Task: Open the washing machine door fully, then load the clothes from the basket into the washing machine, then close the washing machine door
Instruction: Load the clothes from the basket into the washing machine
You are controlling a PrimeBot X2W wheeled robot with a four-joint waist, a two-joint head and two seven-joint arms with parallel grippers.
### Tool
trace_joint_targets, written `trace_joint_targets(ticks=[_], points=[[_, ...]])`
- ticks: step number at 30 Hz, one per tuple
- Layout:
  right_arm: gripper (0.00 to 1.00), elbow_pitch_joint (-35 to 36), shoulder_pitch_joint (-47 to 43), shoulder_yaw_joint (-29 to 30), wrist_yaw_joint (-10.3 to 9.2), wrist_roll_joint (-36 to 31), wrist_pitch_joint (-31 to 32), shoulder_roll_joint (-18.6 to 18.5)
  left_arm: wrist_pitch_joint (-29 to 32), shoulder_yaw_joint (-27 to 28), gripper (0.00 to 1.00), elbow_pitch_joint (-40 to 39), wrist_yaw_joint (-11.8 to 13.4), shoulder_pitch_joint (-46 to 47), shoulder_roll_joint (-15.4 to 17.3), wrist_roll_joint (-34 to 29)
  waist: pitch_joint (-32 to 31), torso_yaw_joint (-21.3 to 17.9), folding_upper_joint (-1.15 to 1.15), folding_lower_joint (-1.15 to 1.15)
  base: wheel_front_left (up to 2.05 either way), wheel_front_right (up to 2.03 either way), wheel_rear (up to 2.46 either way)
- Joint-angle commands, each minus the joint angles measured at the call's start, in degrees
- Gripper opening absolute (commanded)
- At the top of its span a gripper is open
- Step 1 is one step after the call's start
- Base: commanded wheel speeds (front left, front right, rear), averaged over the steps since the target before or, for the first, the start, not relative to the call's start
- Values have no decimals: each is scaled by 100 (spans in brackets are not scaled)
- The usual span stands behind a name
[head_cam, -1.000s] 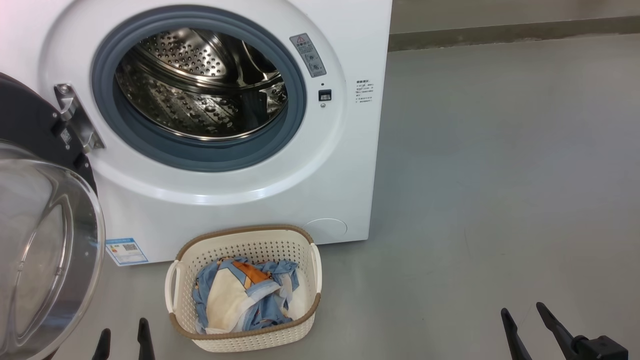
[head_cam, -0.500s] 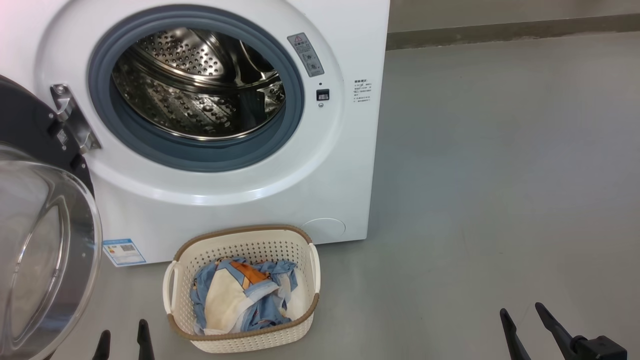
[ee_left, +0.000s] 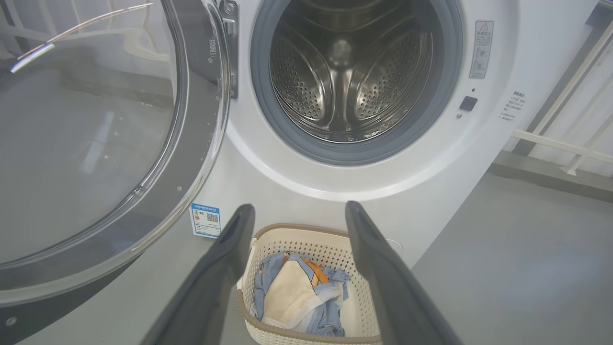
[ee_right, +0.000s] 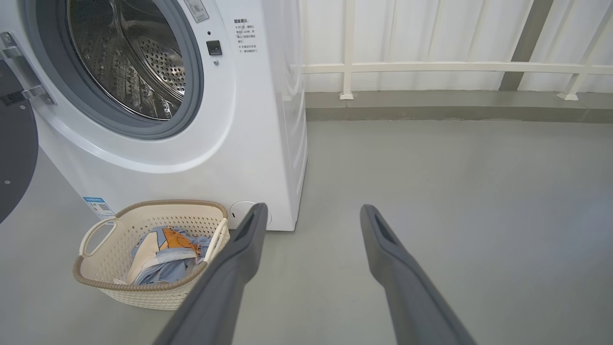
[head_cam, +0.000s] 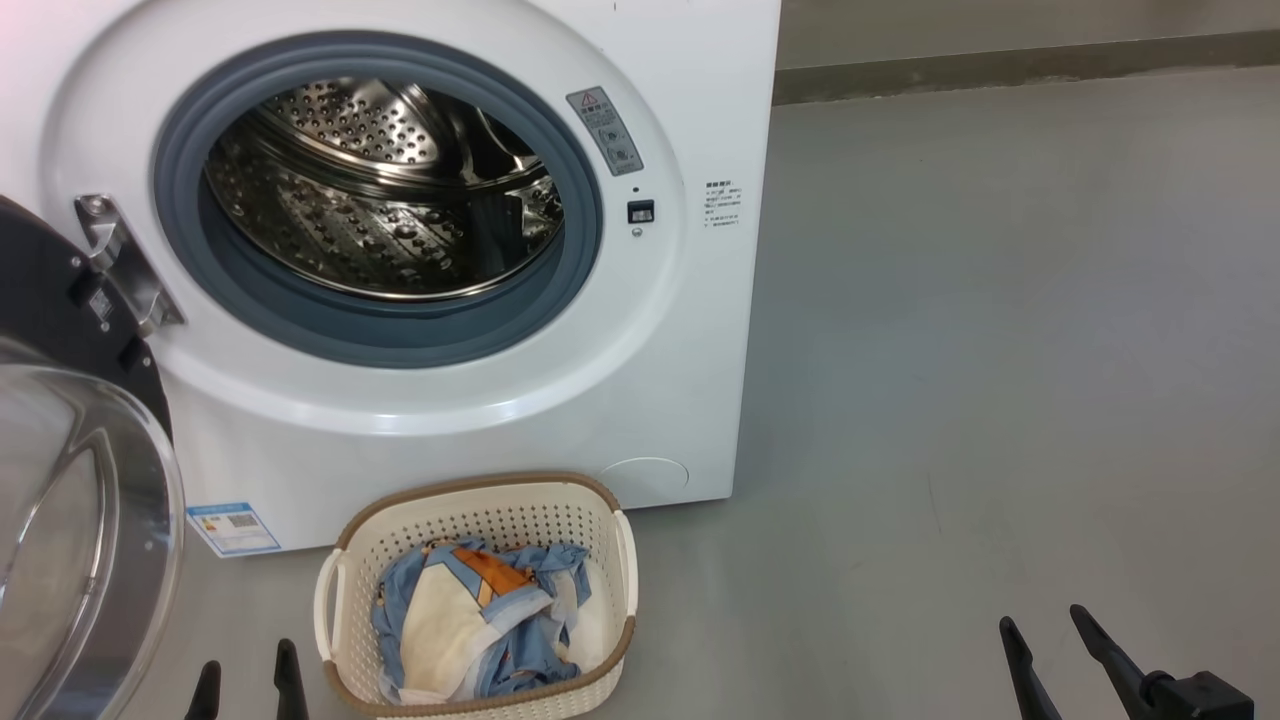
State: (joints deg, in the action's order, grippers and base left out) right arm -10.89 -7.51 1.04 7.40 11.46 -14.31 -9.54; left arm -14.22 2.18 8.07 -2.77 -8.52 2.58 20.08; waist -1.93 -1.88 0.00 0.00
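The white, boxy washing machine (head_cam: 480,440) shows a grey rubber gasket (head_cam: 300,320) around its perforated steel drum (head_cam: 380,200). Its door (head_cam: 80,520), bulging clear glass in a glossy black rim, is swung wide open on the machine's hinge side. On the floor (head_cam: 1000,350) just before the machine sits the cream perforated basket (head_cam: 480,487) with the crumpled blue-and-cream clothes (head_cam: 470,620) inside. The left pincer (head_cam: 247,660) and right pincer (head_cam: 1042,618) both gape, empty.
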Motion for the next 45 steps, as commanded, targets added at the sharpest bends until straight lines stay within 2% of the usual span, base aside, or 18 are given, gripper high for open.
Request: trace_joint_targets(ticks=[1, 13, 45], points=[[100, 132, 177, -106, 9, 8, -69, -112, -78, 194, 100, -121, 34, 163, 30, 51, 7, 4, 0, 0, 65, -65, 0], [100, 124, 201, -111, 9, 26, -69, -120, -78, 200, 100, -98, 147, 181, 30, 35, 58, 4, 0, 0, 30, -30, 0], [100, 124, 237, -144, 9, 30, -69, -108, -78, 92, 100, -6, 91, 218, 30, -56, 151, -44, 0, 0, 18, -18, 0]])
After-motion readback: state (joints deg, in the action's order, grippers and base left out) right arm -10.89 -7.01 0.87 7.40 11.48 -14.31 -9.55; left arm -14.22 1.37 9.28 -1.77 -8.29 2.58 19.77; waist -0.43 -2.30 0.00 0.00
